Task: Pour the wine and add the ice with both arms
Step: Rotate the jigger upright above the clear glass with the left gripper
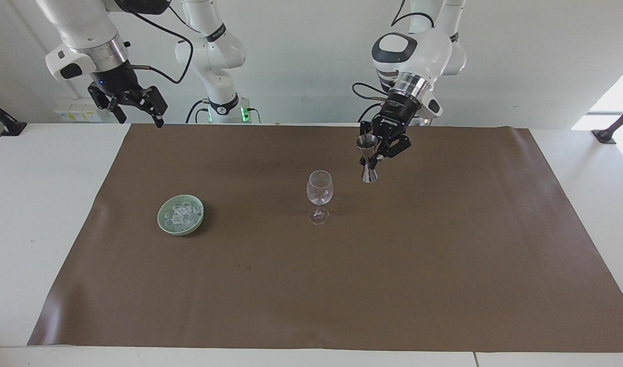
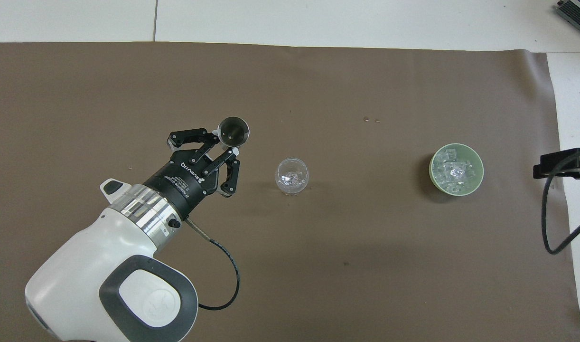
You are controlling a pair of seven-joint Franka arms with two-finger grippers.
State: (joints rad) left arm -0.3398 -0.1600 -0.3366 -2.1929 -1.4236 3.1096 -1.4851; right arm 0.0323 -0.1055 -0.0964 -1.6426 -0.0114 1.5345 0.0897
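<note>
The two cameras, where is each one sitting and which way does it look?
Facing view: high across the table, looking at both robots; shows both arms, left gripper shut on the steel hourglass-shaped jigger, right gripper waiting open.
Overhead view: above the robots' end, looking down; shows the left arm.
Shared: clear stemmed wine glass, pale green bowl of ice.

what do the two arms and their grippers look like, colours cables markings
Both arms are glossy white with rounded joint housings; the left arm has a dark grey oval ring on its last housing. Each wrist ends in a ribbed silver ring, then a black cylinder. The left gripper bears white lettering, with black linked fingers. A black cable loops from its wrist. The right gripper is black too, with a black cable.
</note>
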